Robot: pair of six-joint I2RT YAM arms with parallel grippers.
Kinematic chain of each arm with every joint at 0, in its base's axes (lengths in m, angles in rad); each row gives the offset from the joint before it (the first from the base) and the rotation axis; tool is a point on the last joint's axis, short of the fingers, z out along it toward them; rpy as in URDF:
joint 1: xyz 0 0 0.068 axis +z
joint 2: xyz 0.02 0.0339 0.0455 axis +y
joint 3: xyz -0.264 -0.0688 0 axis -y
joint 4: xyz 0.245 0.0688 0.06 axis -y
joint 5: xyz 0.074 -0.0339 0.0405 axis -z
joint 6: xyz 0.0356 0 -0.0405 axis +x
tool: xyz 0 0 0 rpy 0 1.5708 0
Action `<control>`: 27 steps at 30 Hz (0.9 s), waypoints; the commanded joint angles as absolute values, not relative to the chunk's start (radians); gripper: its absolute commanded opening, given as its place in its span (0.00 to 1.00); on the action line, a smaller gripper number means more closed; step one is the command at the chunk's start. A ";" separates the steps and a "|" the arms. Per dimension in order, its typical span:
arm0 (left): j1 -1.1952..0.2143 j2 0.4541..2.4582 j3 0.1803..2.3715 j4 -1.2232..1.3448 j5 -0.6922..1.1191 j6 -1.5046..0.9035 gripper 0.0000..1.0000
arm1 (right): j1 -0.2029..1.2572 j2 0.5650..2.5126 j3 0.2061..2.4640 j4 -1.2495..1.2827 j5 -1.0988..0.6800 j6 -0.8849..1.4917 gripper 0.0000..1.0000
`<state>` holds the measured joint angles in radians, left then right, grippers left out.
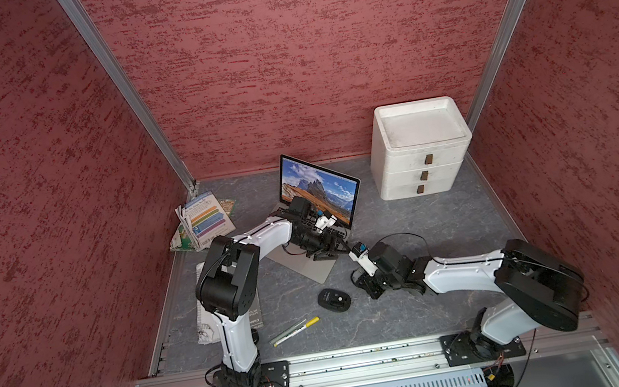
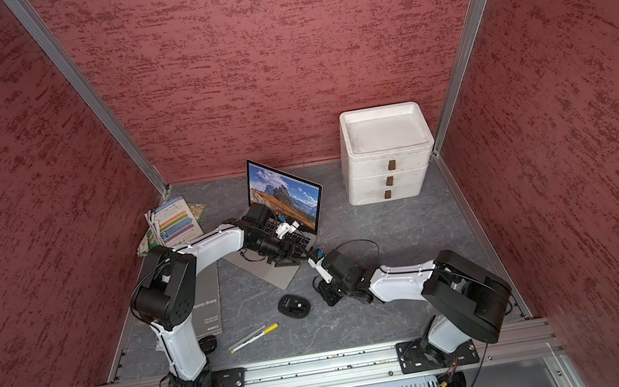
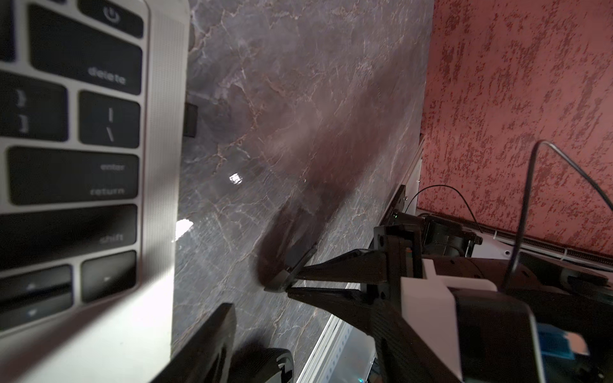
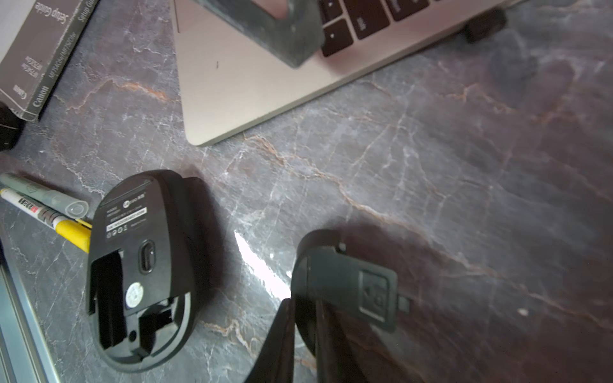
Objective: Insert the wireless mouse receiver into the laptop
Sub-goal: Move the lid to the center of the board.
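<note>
We log red textured walls (image 1: pixel 316 33), streaked darker red. On the right gripper (image 3: pixel 293 283) we note matt black fingers (image 3: pixel 338 265); between them a flat black plastic cover (image 4: pixel 348 288), square emblem embossed. Under those fingers, dark grey marble-patterned tabletop (image 4: pixel 398 149), veined white and rust. Just beside the fingers: upturned black wireless mouse (image 4: pixel 142 265), white label and sticker. Past it, a grey marker pen (image 4: pixel 43 195) and a white-and-yellow marker pen (image 4: pixel 49 219). Ahead of the fingers, slim silver-grey laptop (image 4: pixel 248 89), black keys, white legends; its screen (image 1: pixel 320 193) shows blue sky over ochre slopes. Small black receiver stub (image 3: pixel 190 120) at its edge.
</note>
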<state>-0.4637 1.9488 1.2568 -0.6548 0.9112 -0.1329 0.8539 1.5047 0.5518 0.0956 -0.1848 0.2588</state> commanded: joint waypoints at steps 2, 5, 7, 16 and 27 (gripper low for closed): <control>-0.466 1.987 1.256 -0.741 1.006 0.017 0.68 | 0.858 1.497 0.516 0.151 -0.269 0.218 0.16; -0.448 1.985 1.220 -0.754 1.041 0.081 0.68 | 0.843 1.493 0.503 0.180 -0.332 0.233 0.16; -0.441 1.990 1.214 -0.793 1.048 0.151 0.68 | 0.829 1.491 0.487 0.212 -0.370 0.250 0.16; -0.423 1.997 1.200 -0.827 1.201 0.275 0.66 | 0.743 1.461 0.456 0.269 -0.543 0.273 0.16; -0.436 1.964 1.186 -0.785 1.110 0.147 0.66 | 0.691 1.408 0.534 0.052 -0.512 0.329 0.21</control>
<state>-0.4385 1.9881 1.2011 -0.8139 1.1397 0.2100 0.6949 1.3987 0.4919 0.1501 -0.5457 0.2806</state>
